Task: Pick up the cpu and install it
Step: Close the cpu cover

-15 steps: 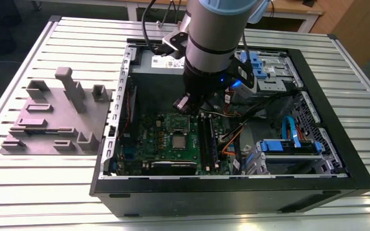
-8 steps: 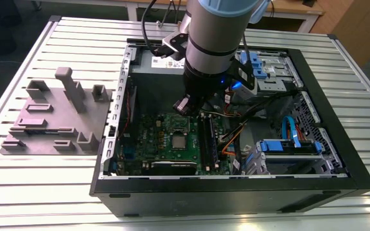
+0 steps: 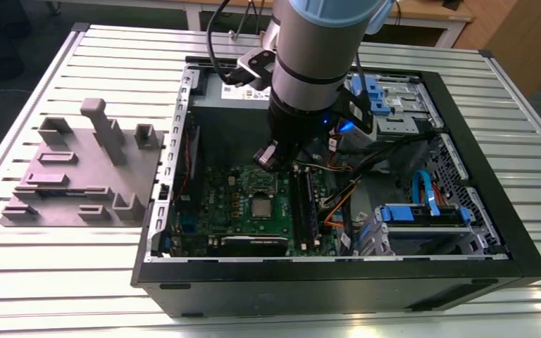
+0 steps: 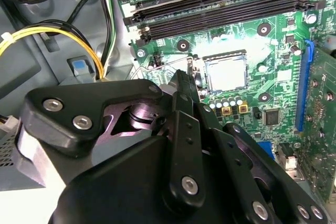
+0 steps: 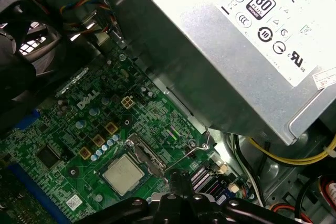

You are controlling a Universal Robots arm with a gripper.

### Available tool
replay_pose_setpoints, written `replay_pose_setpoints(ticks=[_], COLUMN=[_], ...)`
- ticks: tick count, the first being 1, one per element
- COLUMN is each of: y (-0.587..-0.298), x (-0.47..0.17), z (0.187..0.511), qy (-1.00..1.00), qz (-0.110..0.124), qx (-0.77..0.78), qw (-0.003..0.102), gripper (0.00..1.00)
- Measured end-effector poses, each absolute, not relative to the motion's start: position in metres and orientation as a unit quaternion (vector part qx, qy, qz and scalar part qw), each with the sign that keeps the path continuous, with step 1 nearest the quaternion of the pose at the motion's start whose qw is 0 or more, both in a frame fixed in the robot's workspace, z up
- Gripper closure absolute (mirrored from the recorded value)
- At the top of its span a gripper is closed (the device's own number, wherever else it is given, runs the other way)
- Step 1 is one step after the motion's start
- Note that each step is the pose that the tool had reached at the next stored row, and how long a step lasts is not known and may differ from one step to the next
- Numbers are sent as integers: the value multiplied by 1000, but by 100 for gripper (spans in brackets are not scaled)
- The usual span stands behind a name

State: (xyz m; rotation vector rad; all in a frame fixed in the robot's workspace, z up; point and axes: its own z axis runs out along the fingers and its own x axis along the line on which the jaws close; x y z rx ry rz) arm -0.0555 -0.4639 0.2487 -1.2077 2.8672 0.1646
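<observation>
- The cpu (image 3: 263,207) is sitting flat in its socket on the green motherboard (image 3: 222,193), inside the open black computer case (image 3: 496,274); in both wrist views its silvery top (image 4: 227,74) (image 5: 124,174) is lying level with the socket frame.
- The gripper (image 3: 268,159) is hanging just above the motherboard, slightly back from the cpu toward the grey power supply (image 5: 231,61); nothing is showing between its fingers. The jaws are closed.
- The thin wire retention lever (image 5: 197,148) beside the cpu is standing up off the motherboard, so the chip is probably sitting unlocked; a nudge from the gripper could shift or tilt it.
- The lever is lying near the gripper's path; catching it could bend it or drag the socket frame.
- Yellow cables (image 4: 63,38) are running just beside the gripper body, away from the cpu, and could snag as the arm is moving.
- The memory slots (image 4: 226,3) are lying near the cpu's right side.
</observation>
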Motion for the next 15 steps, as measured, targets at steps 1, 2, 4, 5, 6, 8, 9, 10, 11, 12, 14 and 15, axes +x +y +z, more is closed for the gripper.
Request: replay_pose_setpoints(ticks=[1, 2, 4, 5, 6, 8, 9, 10, 11, 12, 14, 15], y=[-464, -464, -465, -465, -466, -466, -467, -467, -467, -467, -468, -468], x=[-56, -56, -56, -56, -56, -56, -56, -56, -56, -56, -56, -56], z=[249, 249, 249, 249, 249, 249, 249, 249, 249, 249, 249, 249], qy=[920, 920, 920, 920, 920, 920, 920, 920, 920, 920, 920, 920], qz=[53, 53, 53, 53, 53, 53, 53, 53, 53, 53, 53, 53], qx=[-388, -388, -388, -388, -388, -388, -388, -388, -388, -388, -388, -388], qw=[13, 13, 13, 13, 13, 13, 13, 13, 13, 13, 13, 13], gripper=[90, 90, 90, 90, 90, 90, 90, 90, 90, 90, 90, 90])
